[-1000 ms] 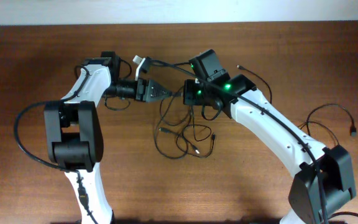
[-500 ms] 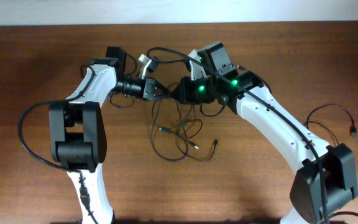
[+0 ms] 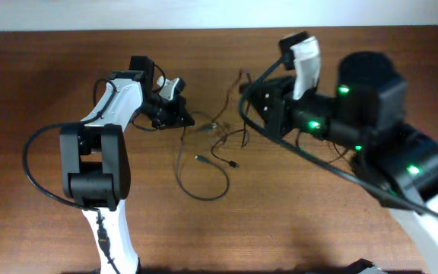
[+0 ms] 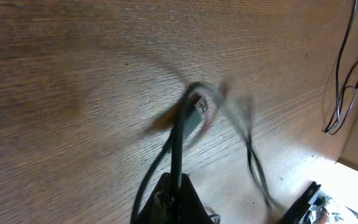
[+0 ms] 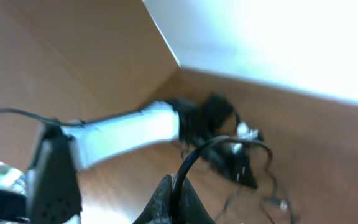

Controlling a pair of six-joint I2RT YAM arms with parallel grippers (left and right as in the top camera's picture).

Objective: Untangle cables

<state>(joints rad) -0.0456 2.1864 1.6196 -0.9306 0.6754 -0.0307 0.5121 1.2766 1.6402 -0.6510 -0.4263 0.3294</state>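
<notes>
The cables are thin black cords strung between my two grippers, with one loose loop lying on the wooden table. At the bundle's left edge, low over the table, my left gripper is shut on a cord. In the left wrist view that cord runs from the shut gripper to a silvery plug. My right gripper is raised high above the table and shut on another cord. The right wrist view shows that cord arching out of the shut gripper.
The white wall borders the table's far edge. A thick black arm cable loops out beside the left arm. Another thin cord lies far off in the left wrist view. The raised right arm hides the table's right side.
The left gripper has shut on a cord and drawn back to the left. The right arm has risen high and to the right with its cord, stretching the bundle out.
</notes>
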